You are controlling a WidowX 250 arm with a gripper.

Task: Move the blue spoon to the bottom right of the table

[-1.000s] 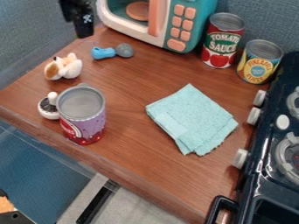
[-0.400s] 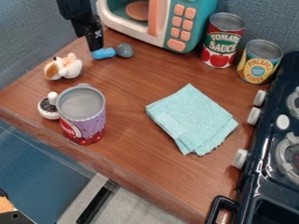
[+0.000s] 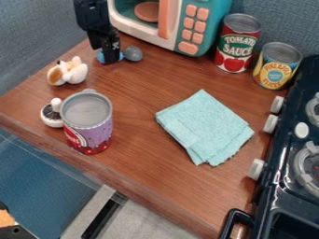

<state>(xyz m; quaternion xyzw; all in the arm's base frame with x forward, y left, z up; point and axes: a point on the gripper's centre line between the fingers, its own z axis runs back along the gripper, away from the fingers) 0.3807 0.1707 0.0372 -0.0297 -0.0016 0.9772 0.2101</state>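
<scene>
One step, grasp acquisition, appears in hand: my gripper (image 3: pixel 111 61), open or closed I cannot tell, is at the handle (image 3: pixel 100 57) of the blue-handled spoon (image 3: pixel 133 53) near the toy microwave (image 3: pixel 211 29); next, secure the handle before lifting.

Site, viewed remotely: I log a toy kitchen. Evidence: dark stove (image 3: pixel 281 161) with knobs (image 3: pixel 256 169) and burners (image 3: pixel 303 173), right of the folded cloth (image 3: pixel 202 128); teal play microwave (image 3: pixel 215 18) beyond the cloth; red can (image 3: pixel 235 49) and yellow can (image 3: pixel 275 70) beyond cloth, rightward.
</scene>
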